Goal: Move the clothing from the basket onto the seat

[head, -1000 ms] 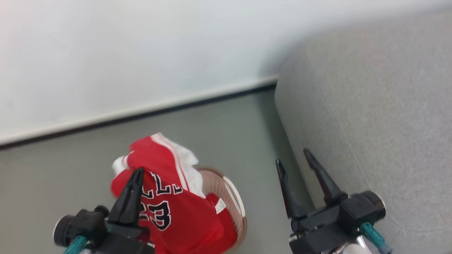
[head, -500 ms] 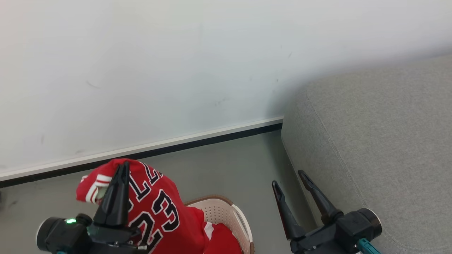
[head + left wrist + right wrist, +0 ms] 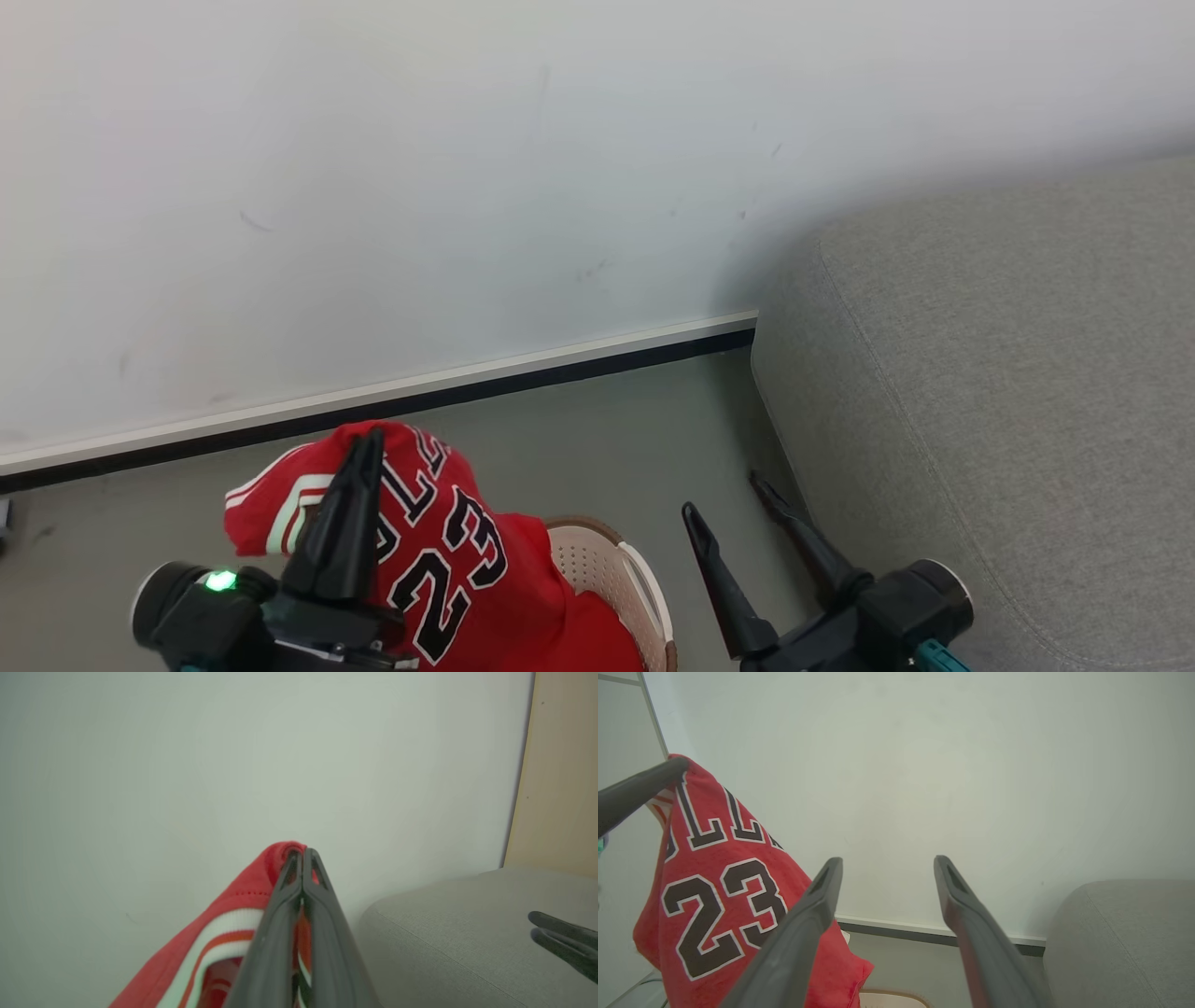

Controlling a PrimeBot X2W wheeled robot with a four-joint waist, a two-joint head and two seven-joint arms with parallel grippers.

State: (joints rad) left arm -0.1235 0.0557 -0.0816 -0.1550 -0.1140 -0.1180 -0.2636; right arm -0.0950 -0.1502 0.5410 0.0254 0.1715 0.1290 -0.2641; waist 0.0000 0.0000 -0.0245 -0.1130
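The left gripper (image 3: pixel 372 439) pinches the 23 jersey (image 3: pixel 448 560) over the basket (image 3: pixel 607 565), near left; the right gripper (image 3: pixel 724 497) gapes empty. The small edge grip may slip swinging right to the seat (image 3: pixel 1008 392), dropping the jersey.

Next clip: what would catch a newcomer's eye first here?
The red jersey with a black 23, hanging at lower left from the shut left pincer by the basket. To its right, the open right pincer is empty beside the big grey seat.
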